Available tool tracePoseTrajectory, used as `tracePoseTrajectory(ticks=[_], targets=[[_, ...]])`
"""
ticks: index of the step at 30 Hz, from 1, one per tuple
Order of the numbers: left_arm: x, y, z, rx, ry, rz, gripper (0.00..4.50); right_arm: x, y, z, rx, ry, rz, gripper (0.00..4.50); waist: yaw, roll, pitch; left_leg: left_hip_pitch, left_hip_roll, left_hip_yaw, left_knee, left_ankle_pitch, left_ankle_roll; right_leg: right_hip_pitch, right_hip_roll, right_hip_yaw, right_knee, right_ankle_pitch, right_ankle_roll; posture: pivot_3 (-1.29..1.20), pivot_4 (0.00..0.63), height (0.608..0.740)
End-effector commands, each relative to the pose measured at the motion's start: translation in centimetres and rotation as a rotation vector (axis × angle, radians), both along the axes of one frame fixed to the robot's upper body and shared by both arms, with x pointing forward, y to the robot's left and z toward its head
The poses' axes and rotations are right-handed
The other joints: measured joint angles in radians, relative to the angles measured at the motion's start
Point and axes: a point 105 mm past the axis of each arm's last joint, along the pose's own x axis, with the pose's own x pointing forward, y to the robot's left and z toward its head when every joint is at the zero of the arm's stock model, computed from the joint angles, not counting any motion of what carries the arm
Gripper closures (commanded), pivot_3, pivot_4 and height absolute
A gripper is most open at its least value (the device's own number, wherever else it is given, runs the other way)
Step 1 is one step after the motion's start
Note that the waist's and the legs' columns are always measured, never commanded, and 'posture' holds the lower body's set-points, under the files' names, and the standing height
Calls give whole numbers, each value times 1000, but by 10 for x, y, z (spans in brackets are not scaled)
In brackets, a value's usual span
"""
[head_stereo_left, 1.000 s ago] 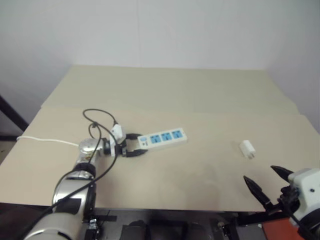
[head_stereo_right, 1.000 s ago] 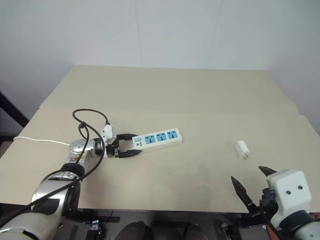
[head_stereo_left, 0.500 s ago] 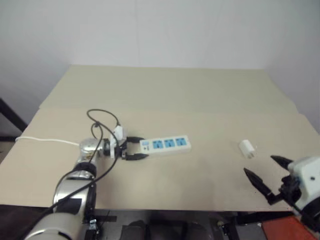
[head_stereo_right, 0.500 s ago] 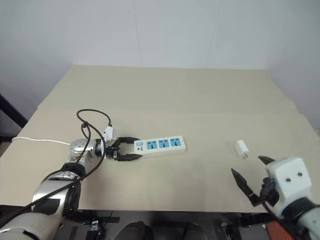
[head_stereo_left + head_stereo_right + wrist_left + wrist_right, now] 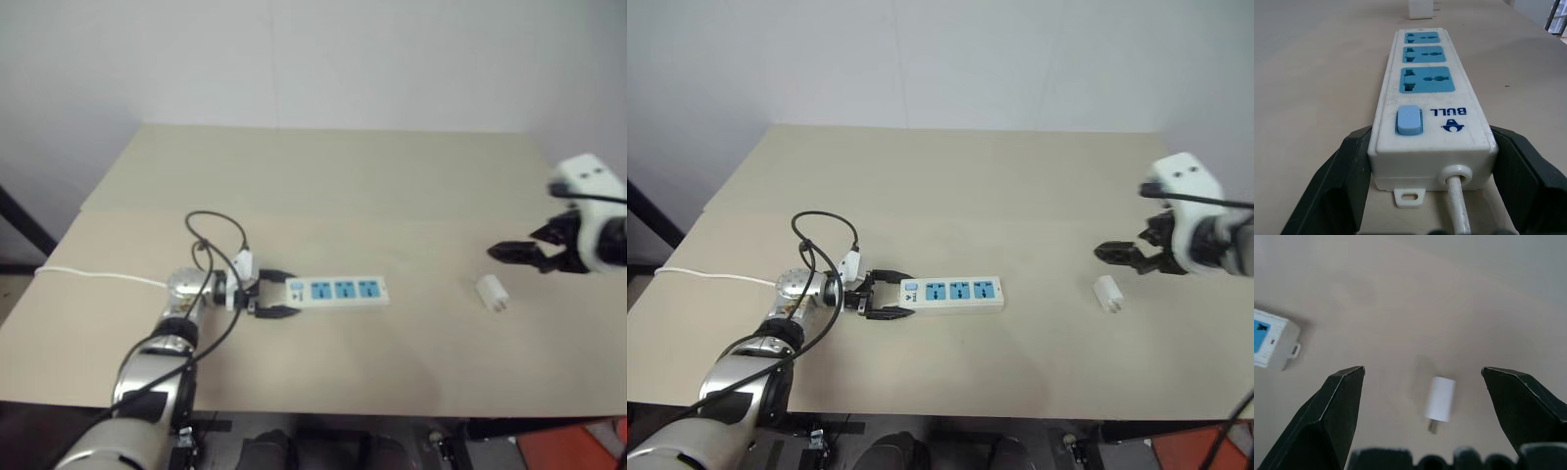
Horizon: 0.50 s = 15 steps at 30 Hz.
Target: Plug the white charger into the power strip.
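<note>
Left gripper (image 5: 884, 300) is holding the power strip (image 5: 953, 294) by its switch end, fingers (image 5: 1342, 186) clamped on both sides, strip lying flat on the surface (image 5: 970, 186) with sockets up. Right gripper (image 5: 524, 255) is hovering above the charger (image 5: 492, 292), fingers (image 5: 1337, 416) spread wide. Charger is lying on its side, well apart from the strip, prongs toward the near edge. Suggest descending straight, centring the body between the fingers, gripping the flat sides and leaving the prongs free.
</note>
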Motion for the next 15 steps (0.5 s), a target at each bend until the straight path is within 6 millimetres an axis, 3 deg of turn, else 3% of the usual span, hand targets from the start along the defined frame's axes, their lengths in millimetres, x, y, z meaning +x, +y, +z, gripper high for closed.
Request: tracePoseTrajectory(ticks=[1, 8, 15], targets=[[-11, -9, -20, 28, 56, -37, 1247, 11, -7, -6, -32, 79, -43, 0, 1, 0, 0, -1, -1, 0, 1, 0, 1, -1, -1, 1, 0, 1, 1, 0, 150, 740], [-17, -12, -24, 17, 65, -60, 1247, 32, -21, -25, -70, 193, -69, 0, -6, 1, -1, -3, -7, 1, 2, 0, 3, -2, -5, 2, -1, 4, 7, 0, 150, 740], [-18, -15, -23, 11, 60, -76, 1247, 51, -27, -30, -62, 235, -64, 0, -19, 5, -2, -3, -8, 1, 2, 0, 3, -2, -5, 2, 0, 5, 9, 0, 150, 740]])
